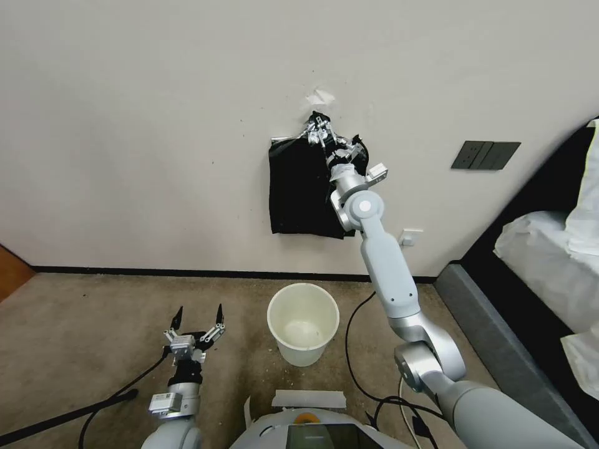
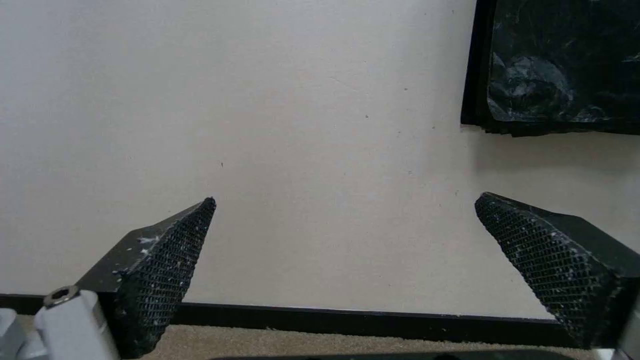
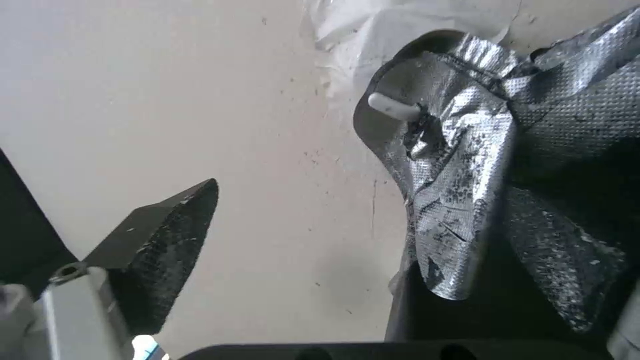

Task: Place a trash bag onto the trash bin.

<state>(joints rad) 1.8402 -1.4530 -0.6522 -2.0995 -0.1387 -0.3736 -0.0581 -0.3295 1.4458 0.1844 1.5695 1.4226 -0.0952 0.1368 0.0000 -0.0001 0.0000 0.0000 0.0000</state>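
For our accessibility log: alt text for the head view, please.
The right gripper reaches up to the black bags hanging on the wall. The left gripper waits open, low beside the empty trash bin on the carpet.

Arms: light grey shells, silver round joints. Fingers (image 2: 167,260): black, wedge-shaped, mesh-textured pads (white specks). Hex screw (image 2: 61,296) at finger base.

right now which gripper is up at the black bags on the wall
The right gripper, raised to the top of the hanging black bags; the left gripper hangs open low over the carpet.
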